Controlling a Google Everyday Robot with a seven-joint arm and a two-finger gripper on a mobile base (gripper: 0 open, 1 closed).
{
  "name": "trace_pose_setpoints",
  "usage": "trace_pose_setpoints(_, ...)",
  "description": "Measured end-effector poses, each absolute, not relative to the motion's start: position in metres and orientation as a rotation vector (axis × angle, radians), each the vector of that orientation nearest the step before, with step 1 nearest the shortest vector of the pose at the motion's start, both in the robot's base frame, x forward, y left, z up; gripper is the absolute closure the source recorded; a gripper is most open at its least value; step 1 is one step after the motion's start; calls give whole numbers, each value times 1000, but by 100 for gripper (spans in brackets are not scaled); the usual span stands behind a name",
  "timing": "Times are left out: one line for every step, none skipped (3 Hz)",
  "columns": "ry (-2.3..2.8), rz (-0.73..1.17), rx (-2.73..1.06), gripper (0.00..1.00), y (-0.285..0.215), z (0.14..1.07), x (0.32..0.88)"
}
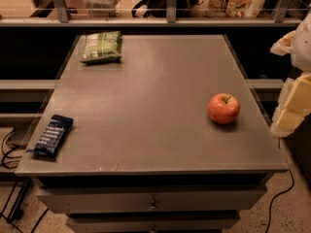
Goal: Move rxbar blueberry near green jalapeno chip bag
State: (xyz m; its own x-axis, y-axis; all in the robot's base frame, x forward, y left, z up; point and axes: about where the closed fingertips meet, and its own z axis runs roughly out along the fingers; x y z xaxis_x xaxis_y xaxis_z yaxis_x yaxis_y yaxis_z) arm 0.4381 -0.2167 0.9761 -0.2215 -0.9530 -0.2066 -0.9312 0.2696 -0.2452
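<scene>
The rxbar blueberry (51,135), a dark navy bar with white text, lies flat at the table's front left corner, close to the left edge. The green jalapeno chip bag (101,46), green and white and puffy, lies at the far left of the table. My gripper (293,106), white and pale yellow, hangs at the right edge of the view, just off the table's right side. It is far from both the bar and the bag and holds nothing that I can see.
A red apple (224,108) stands on the right side of the grey table (155,91), close to my gripper. Drawers sit below the front edge. A railing and shelves with bags run behind the table. Cables lie on the floor.
</scene>
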Motion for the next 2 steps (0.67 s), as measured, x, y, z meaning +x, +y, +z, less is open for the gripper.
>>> trace_pose_setpoints(2232, -98, -1725, 0, -217, 976, 438)
trace_pose_setpoints(2216, -91, -1717, 0, -216, 977, 439)
